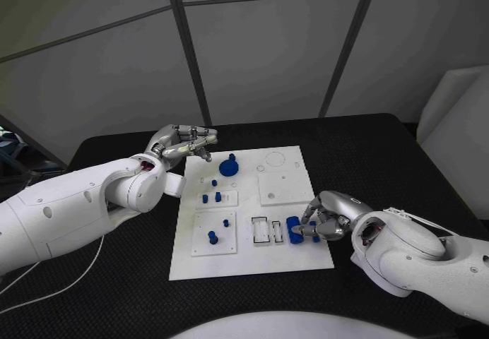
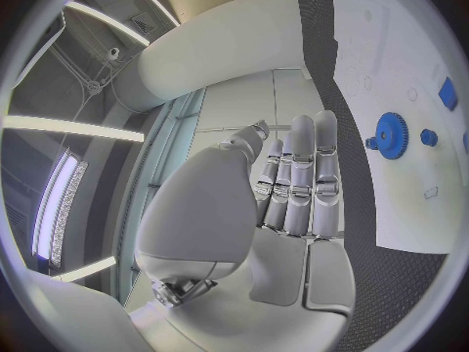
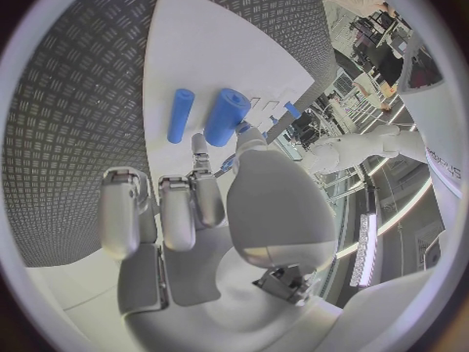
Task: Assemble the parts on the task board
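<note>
A blue peg point(image 1: 295, 231) is touched by the right hand point(image 1: 324, 219) at the white board's point(image 1: 285, 189) near right edge, beside a second blue peg point(image 3: 180, 115). It could be tipped or dropped if pushed in crooked. The left hand point(image 1: 181, 143) is held empty, fingers together, at the board's far left corner, near the blue gear point(image 1: 230, 168), which could be knocked.

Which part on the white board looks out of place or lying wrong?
Two blue cylinders lie flat on the task board near its right edge, while the other small parts, such as the blue gear, stand in their places. The right hand touches the thicker one. Nothing looks damaged.
</note>
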{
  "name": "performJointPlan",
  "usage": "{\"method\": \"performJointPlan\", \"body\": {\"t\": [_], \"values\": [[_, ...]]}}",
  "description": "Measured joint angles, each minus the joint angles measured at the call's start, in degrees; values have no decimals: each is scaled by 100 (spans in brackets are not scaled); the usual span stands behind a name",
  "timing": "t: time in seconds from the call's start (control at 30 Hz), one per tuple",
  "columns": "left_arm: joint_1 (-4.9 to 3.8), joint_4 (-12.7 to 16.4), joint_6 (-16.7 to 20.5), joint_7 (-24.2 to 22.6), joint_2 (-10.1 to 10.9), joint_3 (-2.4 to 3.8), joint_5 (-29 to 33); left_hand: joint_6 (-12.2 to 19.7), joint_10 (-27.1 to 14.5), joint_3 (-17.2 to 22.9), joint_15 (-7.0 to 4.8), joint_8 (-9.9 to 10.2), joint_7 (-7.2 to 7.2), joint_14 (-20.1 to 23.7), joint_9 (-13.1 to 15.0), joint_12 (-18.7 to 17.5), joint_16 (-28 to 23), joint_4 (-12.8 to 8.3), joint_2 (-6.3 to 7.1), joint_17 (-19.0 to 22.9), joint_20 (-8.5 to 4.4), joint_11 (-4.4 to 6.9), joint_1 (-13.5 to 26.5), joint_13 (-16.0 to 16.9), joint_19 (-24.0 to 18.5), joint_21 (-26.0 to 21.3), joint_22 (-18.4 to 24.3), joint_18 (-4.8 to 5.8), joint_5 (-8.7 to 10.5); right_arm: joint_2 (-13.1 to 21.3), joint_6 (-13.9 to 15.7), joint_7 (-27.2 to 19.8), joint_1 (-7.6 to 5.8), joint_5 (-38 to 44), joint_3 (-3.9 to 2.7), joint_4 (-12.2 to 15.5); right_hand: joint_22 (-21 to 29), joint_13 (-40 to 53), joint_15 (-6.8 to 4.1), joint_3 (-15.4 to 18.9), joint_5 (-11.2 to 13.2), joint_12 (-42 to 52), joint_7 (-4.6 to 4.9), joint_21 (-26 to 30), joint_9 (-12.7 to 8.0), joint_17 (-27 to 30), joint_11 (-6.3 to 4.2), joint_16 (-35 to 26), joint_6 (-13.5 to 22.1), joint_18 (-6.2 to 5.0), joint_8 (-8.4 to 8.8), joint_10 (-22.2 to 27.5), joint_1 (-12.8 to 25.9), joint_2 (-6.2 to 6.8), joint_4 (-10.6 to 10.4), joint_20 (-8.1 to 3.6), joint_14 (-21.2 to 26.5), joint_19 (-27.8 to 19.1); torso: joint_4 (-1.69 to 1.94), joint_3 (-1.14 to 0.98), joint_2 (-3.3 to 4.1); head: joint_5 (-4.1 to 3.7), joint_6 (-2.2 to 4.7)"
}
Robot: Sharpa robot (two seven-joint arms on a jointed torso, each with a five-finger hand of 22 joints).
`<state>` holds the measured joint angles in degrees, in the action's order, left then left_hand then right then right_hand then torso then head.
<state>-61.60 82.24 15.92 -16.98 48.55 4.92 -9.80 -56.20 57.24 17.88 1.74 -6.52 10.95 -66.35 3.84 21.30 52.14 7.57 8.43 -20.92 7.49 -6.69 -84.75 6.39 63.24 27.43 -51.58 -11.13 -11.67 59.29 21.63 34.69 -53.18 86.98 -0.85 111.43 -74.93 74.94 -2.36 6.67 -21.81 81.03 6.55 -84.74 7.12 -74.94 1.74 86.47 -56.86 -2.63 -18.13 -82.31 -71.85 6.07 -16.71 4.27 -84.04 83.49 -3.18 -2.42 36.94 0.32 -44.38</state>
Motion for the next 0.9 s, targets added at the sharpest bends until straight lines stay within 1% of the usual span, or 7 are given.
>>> {"method": "performJointPlan", "body": {"t": [0.1,0.27,0.4,0.43,0.57,0.8,0.9], "values": [[0,0,0,0,3,0,1,0,0,0,0,0,0,0,0,0,0,0,0,0,0,0,0,0,0,0,0,0,0,-50,-1,25,27,40,0,-10,0,0,0,30,0,12,0,-19,7,0,-21,0,0,1,0,-21,32,-32,3,-18,0,18,-4,1,0,-5,-11],[0,3,-1,1,7,0,2,0,0,0,0,-23,0,0,0,0,0,0,0,5,0,0,0,-1,0,0,0,0,0,-142,-12,57,49,93,-1,-63,0,0,0,49,0,12,0,-19,12,0,-21,22,0,0,-28,-21,32,-32,-17,-18,0,18,-7,1,1,-10,-30],[0,6,-1,2,8,0,3,0,0,0,0,-23,0,0,0,0,0,0,0,4,0,0,0,-1,0,0,0,0,0,-222,-56,78,59,110,-2,-130,0,0,0,49,0,12,0,-19,12,1,-21,22,0,0,-28,-20,32,-32,-18,-18,0,18,-4,3,3,-14,-30],[0,10,-2,2,11,0,4,0,0,0,0,-23,0,0,0,0,0,0,0,4,0,0,0,-1,0,0,-1,0,0,-258,-91,92,68,119,-3,-163,0,0,0,65,0,12,0,-19,19,1,-21,22,0,0,-29,-20,53,-53,-2,-18,0,18,-1,3,3,-14,-34],[0,14,-2,2,23,0,4,0,0,0,0,-23,0,0,0,0,0,0,0,4,0,0,0,-2,0,0,0,0,0,-346,-164,115,86,152,-27,-218,1,0,0,65,0,12,-5,-19,47,1,-21,22,-4,0,-74,-20,53,-53,-2,-18,0,18,4,5,3,14,-56],[1,30,-5,2,31,0,5,0,0,0,0,-23,0,0,0,0,0,0,0,4,0,0,0,-2,0,0,-1,0,0,-452,-213,152,119,230,-58,-266,1,0,0,98,1,12,-44,-42,66,1,-21,44,-65,-1,-121,-20,84,-82,-4,-18,0,17,7,6,4,39,-88],[1,33,-6,3,40,0,6,0,-20,9,0,-23,0,0,0,0,0,-9,0,4,0,-20,0,0,0,0,-1,0,0,-471,-210,179,123,245,-61,-281,1,-1,0,131,-27,12,-127,-68,91,1,-52,44,-148,0,-208,-51,119,-122,-5,-18,0,17,4,4,4,42,-98]]}}
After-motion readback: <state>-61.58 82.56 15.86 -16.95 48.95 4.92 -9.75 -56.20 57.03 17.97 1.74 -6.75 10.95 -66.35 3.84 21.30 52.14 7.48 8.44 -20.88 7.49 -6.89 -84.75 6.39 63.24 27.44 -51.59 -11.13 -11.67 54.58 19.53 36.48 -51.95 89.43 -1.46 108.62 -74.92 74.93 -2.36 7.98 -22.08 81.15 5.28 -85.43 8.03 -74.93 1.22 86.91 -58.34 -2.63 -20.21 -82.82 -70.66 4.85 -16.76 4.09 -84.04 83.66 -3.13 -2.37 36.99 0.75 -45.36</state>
